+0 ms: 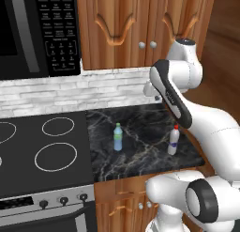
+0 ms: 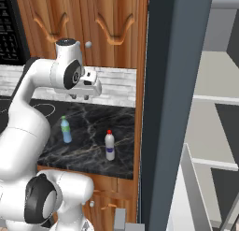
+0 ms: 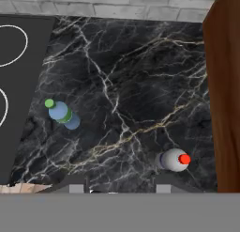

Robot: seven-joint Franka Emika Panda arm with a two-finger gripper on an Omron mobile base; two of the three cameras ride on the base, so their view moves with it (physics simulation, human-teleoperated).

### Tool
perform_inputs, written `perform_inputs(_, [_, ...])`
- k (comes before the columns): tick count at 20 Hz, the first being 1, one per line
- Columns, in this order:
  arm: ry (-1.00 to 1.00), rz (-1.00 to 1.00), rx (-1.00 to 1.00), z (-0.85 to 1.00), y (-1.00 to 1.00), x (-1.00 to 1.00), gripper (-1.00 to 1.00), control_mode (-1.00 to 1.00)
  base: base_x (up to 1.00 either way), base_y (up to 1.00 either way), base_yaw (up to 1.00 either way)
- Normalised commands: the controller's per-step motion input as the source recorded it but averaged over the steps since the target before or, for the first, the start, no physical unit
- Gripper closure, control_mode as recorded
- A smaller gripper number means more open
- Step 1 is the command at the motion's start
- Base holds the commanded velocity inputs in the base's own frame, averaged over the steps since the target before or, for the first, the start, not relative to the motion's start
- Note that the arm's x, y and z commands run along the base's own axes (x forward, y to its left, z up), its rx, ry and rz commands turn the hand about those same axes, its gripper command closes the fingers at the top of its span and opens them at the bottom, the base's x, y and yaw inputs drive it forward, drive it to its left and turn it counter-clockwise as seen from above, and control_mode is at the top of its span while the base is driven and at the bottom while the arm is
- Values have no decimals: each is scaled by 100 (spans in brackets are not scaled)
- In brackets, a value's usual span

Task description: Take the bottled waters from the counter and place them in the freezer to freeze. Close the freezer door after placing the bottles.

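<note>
Two bottled waters stand upright and apart on the black marble counter [image 1: 140, 127] [image 2: 88, 127] [image 3: 131, 71]. The green-capped one [image 1: 118, 137] [image 2: 66, 130] [image 3: 62, 114] is near the stovetop. The red-capped one [image 1: 174, 141] [image 2: 109, 146] [image 3: 173, 159] is close to the counter's right end. My gripper [image 1: 157, 98] [image 2: 80, 97] [image 3: 119, 188] hovers high above the counter, pointing down, open and holding nothing. Both bottles lie below it, one to each side. The freezer [image 2: 217, 85] is to the right, its door [image 2: 163, 108] swung open with a white bin on its inner side.
A black glass stovetop [image 1: 42, 146] adjoins the counter on the left, under a microwave [image 1: 37, 29]. Wooden upper cabinets [image 1: 140, 24] hang above the grey brick backsplash [image 1: 70, 92]. A wooden side panel [image 3: 225, 85] bounds the counter on the right, by the red-capped bottle.
</note>
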Motion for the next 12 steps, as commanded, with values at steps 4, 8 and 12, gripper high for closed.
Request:
perform_inputs(4, [-8,-10,0,0,57,0,-100,-100,0,0,0])
perform_inputs(8, [-23,-22,0,-5,94,-3,-100,-100,0,0,0])
perform_inputs(12, [-14,-32,-3,-26,73,-6,-100,-100,0,0,0])
